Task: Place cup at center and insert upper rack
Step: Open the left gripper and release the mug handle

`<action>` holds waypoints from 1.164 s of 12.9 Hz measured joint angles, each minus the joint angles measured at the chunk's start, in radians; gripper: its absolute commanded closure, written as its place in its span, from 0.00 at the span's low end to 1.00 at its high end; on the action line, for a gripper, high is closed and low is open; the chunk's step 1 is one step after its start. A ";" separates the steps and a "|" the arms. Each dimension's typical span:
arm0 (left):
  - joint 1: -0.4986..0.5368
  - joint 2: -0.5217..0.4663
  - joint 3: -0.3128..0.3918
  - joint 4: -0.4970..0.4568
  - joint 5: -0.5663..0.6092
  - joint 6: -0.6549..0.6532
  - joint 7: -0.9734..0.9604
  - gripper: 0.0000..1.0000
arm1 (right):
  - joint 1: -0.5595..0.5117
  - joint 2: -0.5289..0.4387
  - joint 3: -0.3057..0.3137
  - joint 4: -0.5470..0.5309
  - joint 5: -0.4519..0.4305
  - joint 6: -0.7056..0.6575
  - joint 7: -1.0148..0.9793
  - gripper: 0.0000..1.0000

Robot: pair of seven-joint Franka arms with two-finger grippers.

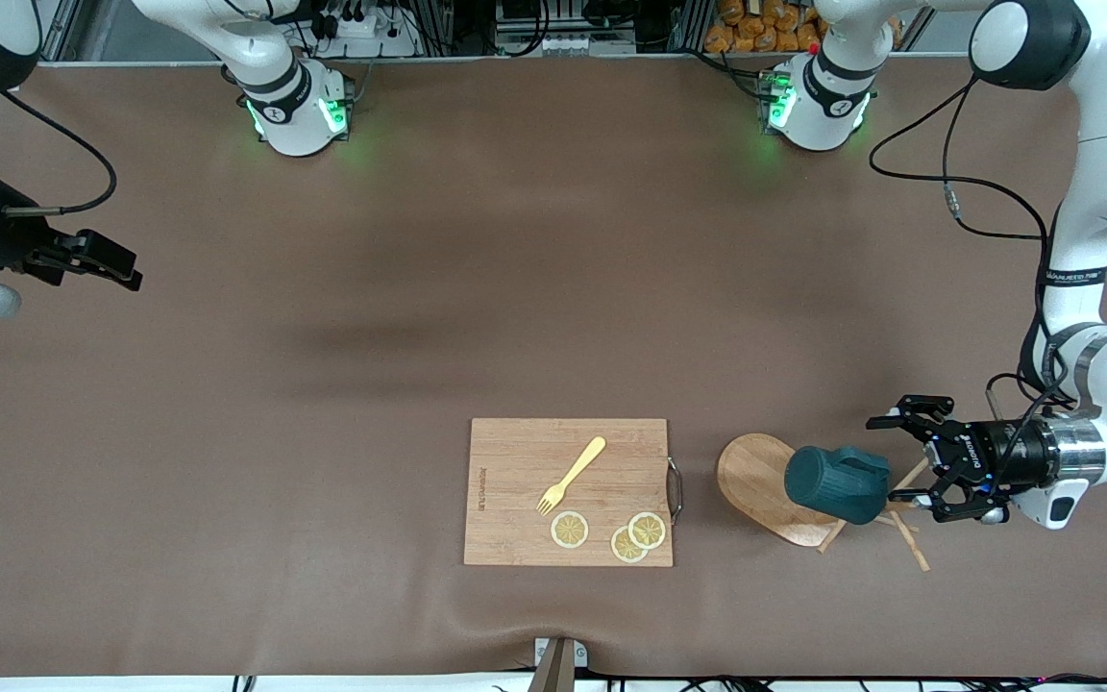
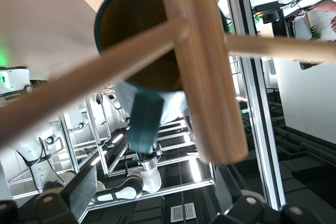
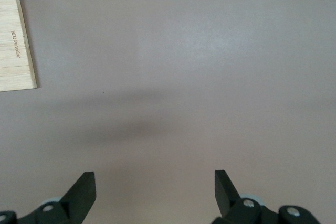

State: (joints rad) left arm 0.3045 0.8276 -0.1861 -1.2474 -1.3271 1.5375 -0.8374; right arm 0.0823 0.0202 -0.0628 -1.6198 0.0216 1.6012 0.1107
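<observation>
Upper rack: standing upright toward the left arm's end of the table, at 3 o'clock from the cutting board; oval base lies flat on the table, post and pegs run up from it.
Cup: tipped on its side, resting against the rack's post above the base; whether it hangs on a peg cannot be told.
Left gripper: raised at the peg end of the rack, at 3 o'clock from the cup; fingers spread wide with nothing between them; post and crossing pegs fill the left wrist view.
Right gripper: waiting over bare table at the right arm's end; fingers parted and empty.
Cutting board: near the front edge at table centre, carrying a yellow fork and three lemon slices.
Table: brown covering.
</observation>
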 measured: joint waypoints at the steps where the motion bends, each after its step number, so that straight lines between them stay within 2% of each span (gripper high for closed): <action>1: 0.002 -0.015 0.000 0.007 0.000 -0.001 -0.012 0.00 | 0.000 0.000 0.000 0.000 0.000 0.000 0.000 0.00; 4: 0.000 -0.130 -0.002 0.025 0.069 -0.007 -0.042 0.00 | 0.000 0.000 0.000 -0.001 0.000 0.000 0.000 0.00; 8: -0.009 -0.300 -0.010 0.020 0.278 -0.010 -0.082 0.00 | 0.000 0.000 0.000 -0.001 0.000 0.000 0.000 0.00; 12: -0.107 -0.403 -0.021 0.017 0.556 -0.014 -0.092 0.00 | 0.000 0.000 0.000 -0.001 0.000 0.000 0.000 0.00; 15: -0.143 -0.460 -0.038 0.014 0.705 -0.014 -0.096 0.00 | 0.000 0.000 -0.001 -0.002 0.000 0.000 0.000 0.00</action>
State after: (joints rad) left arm 0.1618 0.3675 -0.2245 -1.2330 -0.6225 1.5233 -0.9337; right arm 0.0823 0.0202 -0.0633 -1.6215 0.0216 1.6011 0.1107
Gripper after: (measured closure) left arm 0.000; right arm 0.000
